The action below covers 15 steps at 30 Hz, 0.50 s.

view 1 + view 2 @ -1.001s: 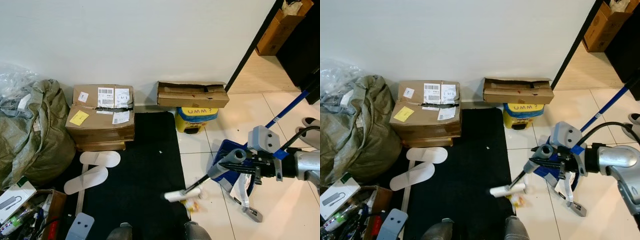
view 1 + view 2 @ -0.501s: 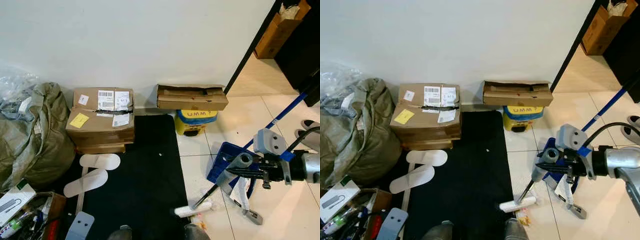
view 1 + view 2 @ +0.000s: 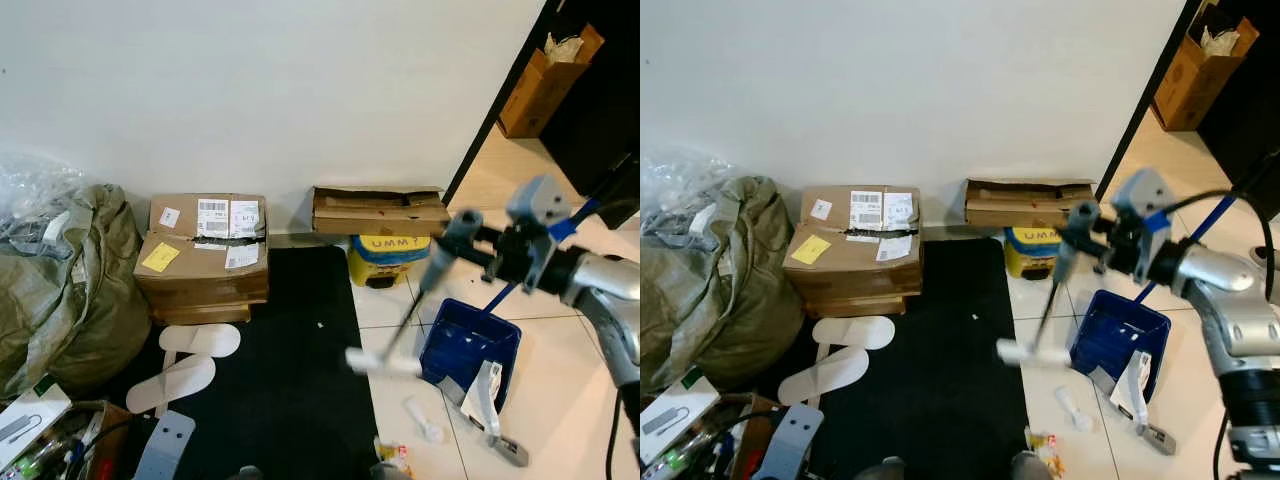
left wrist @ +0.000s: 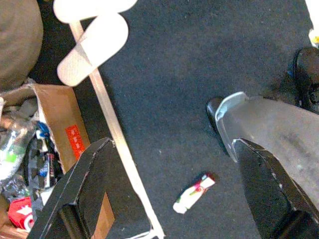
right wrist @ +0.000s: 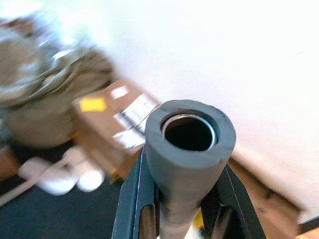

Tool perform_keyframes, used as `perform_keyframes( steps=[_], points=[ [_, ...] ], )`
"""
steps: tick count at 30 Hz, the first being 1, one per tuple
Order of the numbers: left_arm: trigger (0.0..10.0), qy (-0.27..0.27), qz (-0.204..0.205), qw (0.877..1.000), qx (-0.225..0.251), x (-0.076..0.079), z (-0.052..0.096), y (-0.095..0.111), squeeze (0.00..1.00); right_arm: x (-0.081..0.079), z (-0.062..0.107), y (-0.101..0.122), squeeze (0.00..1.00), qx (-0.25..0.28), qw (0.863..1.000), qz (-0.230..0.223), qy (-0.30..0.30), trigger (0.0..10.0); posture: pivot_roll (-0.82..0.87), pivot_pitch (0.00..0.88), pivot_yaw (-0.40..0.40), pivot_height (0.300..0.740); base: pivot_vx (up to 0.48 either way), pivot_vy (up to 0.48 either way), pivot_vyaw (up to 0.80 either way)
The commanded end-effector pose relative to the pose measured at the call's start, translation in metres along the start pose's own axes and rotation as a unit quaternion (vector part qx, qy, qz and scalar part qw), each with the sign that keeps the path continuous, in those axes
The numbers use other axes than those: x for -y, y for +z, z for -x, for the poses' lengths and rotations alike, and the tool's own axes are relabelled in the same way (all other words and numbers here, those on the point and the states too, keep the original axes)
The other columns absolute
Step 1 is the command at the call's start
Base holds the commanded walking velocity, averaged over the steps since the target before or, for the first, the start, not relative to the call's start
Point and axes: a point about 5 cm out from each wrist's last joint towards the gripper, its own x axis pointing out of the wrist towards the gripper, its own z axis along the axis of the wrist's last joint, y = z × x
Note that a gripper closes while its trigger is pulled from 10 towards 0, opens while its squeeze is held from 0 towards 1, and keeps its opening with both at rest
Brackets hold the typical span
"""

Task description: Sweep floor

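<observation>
Right gripper (image 5: 182, 199): fingers clamped round the broom (image 3: 405, 322) handle; head lifted clear of the floor.
Left gripper (image 4: 164, 199): fingers spread, empty.
Litter (image 3: 424, 420): on tiles beside the dustpan (image 3: 470, 345).
Advice: lower the head behind the litter, stroke toward the pan.

A plain white wall (image 3: 260, 90) stood behind stacked boxes (image 3: 205, 245), a flattened carton (image 3: 378, 210) and a green sack (image 3: 60, 290). A black mat (image 3: 290, 380) lay beside pale floor tiles (image 3: 580, 390). White slippers (image 3: 185, 362) rested on the mat's edge.
</observation>
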Motion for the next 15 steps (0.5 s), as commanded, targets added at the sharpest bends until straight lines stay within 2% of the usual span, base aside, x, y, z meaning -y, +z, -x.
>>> perform_keyframes(
  steps=[1, 3, 4, 5, 6, 8, 9, 10, 11, 12, 13, 14, 15],
  points=[
    [10.0, 0.0, 0.013, 1.0, -0.02, 0.004, 0.001, -0.007, 0.0, 0.001, 0.0, 0.012, 0.0, 0.037, 0.999, -0.004, -0.015, 10.0, -0.05, 0.09, 0.006, 0.74, 0.0, 0.0, 0.0],
    [10.0, 0.0, 0.013, 1.0, -0.02, 0.004, 0.001, -0.007, 0.0, 0.001, 0.0, 0.012, 0.0, 0.037, 0.999, -0.004, -0.015, 10.0, -0.05, 0.09, 0.006, 0.74, 0.0, 0.0, 0.0],
    [10.0, 0.003, 0.013, 1.0, -0.027, 0.006, 0.0, -0.007, 0.0, -0.002, -0.004, 0.011, 0.0, 0.045, 0.998, -0.028, -0.027, 10.0, -0.06, 0.077, 0.007, 0.74, 0.0, 0.0, 0.0],
    [10.0, 0.003, 0.013, 1.0, -0.027, 0.006, 0.0, -0.007, 0.0, -0.002, -0.004, 0.011, 0.0, 0.045, 0.998, -0.028, -0.027, 10.0, -0.06, 0.077, 0.007, 0.74, 0.0, 0.0, 0.0],
    [10.0, 0.001, 0.009, 0.999, -0.035, 0.009, -0.001, -0.007, 0.0, -0.006, -0.009, 0.006, 0.0, 0.049, 0.996, -0.061, -0.05, 10.0, -0.07, 0.065, 0.005, 0.74, 0.0, 0.0, 0.0],
    [10.0, 0.001, 0.009, 0.999, -0.035, 0.009, -0.001, -0.007, 0.0, -0.006, -0.009, 0.006, 0.0, 0.049, 0.996, -0.061, -0.05, 10.0, -0.07, 0.065, 0.005, 0.74, 0.0, 0.0, 0.0],
    [10.0, -0.003, 0.005, 0.999, -0.043, 0.012, -0.001, -0.008, 0.0, -0.012, -0.017, -0.005, 0.0, 0.041, 0.991, -0.106, -0.066, 10.0, -0.08, 0.044, 0.002, 0.74, 0.0, 0.0, 0.0],
    [10.0, -0.003, 0.005, 0.999, -0.043, 0.012, -0.001, -0.008, 0.0, -0.012, -0.017, -0.005, 0.0, 0.041, 0.991, -0.106, -0.066, 10.0, -0.08, 0.044, 0.002, 0.74, 0.0, 0.0, 0.0],
    [10.0, -0.006, 0.002, 0.999, -0.048, 0.015, -0.002, -0.009, 0.0, -0.017, -0.026, -0.019, 0.0, 0.016, 0.984, -0.159, -0.084, 10.0, -0.09, 0.023, 0.004, 0.74, 0.0, 0.0, 0.0],
    [10.0, -0.006, 0.002, 0.999, -0.048, 0.015, -0.002, -0.009, 0.0, -0.017, -0.026, -0.019, 0.0, 0.016, 0.984, -0.159, -0.084, 10.0, -0.09, 0.023, 0.004, 0.74, 0.0, 0.0, 0.0],
    [10.0, -0.008, 0.0, 0.999, -0.052, 0.017, -0.002, -0.009, 0.0, -0.024, -0.032, -0.031, 0.0, -0.002, 0.975, -0.195, -0.104, 10.0, -0.09, 0.013, 0.004, 0.74, 0.0, 0.0, 0.0],
    [10.0, -0.008, 0.0, 0.999, -0.052, 0.017, -0.002, -0.009, 0.0, -0.024, -0.032, -0.031, 0.0, -0.002, 0.975, -0.195, -0.104, 10.0, -0.09, 0.013, 0.004, 0.74, 0.0, 0.0, 0.0],
    [10.0, -0.008, 0.0, 0.999, -0.054, 0.018, -0.003, -0.008, 0.0, -0.03, -0.039, -0.04, 0.0, -0.015, 0.968, -0.225, -0.114, 10.0, -0.09, 0.006, 0.004, 0.74, -0.244, 0.0, 0.0]
  ],
)
